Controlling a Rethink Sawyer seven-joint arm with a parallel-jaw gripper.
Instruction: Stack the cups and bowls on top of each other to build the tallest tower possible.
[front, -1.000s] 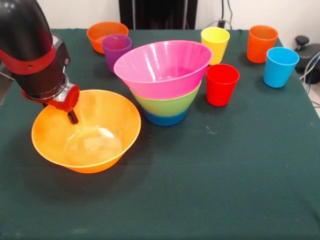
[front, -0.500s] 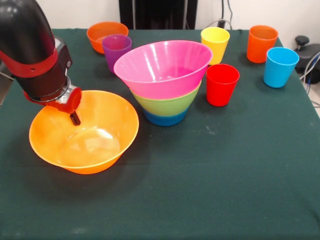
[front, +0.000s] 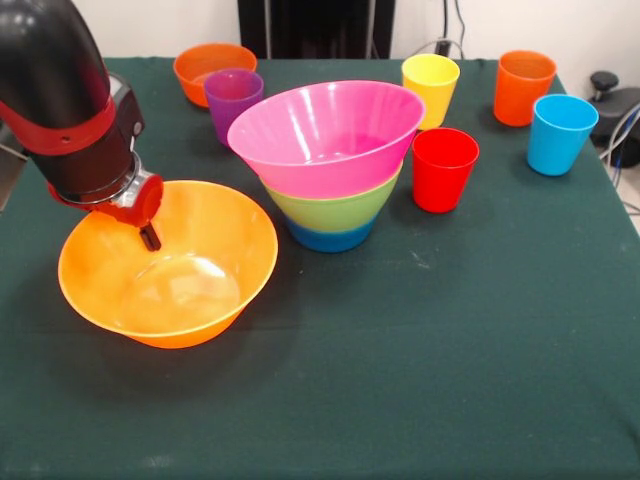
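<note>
My gripper (front: 146, 230) is shut on the far left rim of the large orange bowl (front: 190, 290); one dark finger (front: 150, 238) shows inside the bowl. To its right stands the tower: a pink bowl (front: 330, 135) on a green bowl (front: 335, 208) on a small blue bowl (front: 330, 238). A small orange bowl (front: 205, 65) and a purple cup (front: 233, 100) sit at the far left. The yellow cup (front: 430, 88), red cup (front: 444, 170), orange cup (front: 523, 88) and light blue cup (front: 560, 135) stand upright to the right.
The dark green tablecloth (front: 420, 370) covers the table. The robot's black pedestal (front: 315, 28) is at the far side. A black object and cables (front: 615, 105) lie beyond the right edge.
Since a second ago the large orange bowl has shifted slightly left and the gripper slightly right. Nothing has moved in the last half second.
</note>
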